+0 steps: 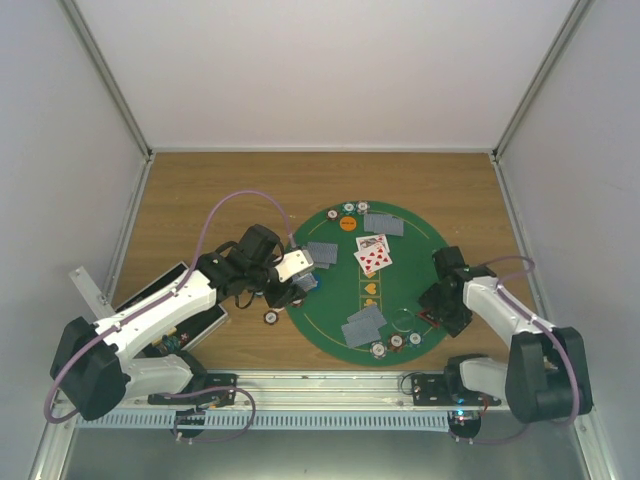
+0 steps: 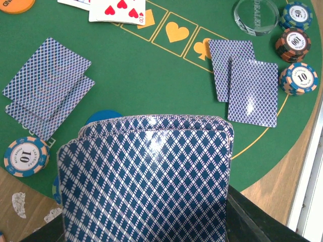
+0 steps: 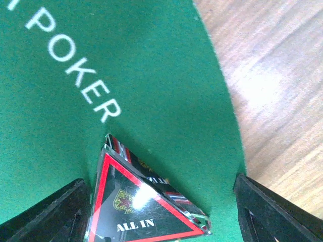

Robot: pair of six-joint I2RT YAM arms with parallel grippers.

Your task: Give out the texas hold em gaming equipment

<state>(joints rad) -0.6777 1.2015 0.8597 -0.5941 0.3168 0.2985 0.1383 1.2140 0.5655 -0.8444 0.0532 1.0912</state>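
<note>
Desk wood (image 3: 282, 75) borders the mat (image 3: 151, 75), so my right gripper (image 3: 160, 186), wide around the triangle marker (image 3: 136, 206), could squirt it off closing crooked; left gripper (image 1: 300, 268) clamps the card deck (image 2: 146, 176).

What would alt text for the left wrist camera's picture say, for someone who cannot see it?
A stack of blue diamond-backed cards, gripped by the left hand, fills the foreground. Beyond, a green mat holds a face-down pair on the picture's left, a second pair on its right, striped chips, a clear disc and face-up heart cards.
</note>
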